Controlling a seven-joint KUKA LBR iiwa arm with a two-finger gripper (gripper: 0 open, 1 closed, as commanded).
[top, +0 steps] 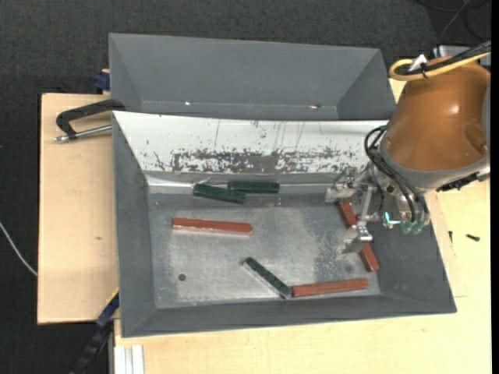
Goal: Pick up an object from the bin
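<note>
My gripper (348, 218) is low over the right side of the bin, open, one fingertip near the back and the other nearer the front. Under it lies a short red-brown stick (369, 259), running from the back towards the front right corner; its middle is hidden by the gripper. I cannot tell whether the fingers touch it. Another red-brown stick (329, 288) lies flat along the front wall, just left of the gripper. A dark green stick (265, 277) lies slantwise, its end meeting that stick's left end.
Another red-brown stick (211, 226) lies flat at centre left. Two dark green sticks (219, 193) (253, 185) rest end to end against the back wall. The arm's orange cover hangs over the bin's right rim.
</note>
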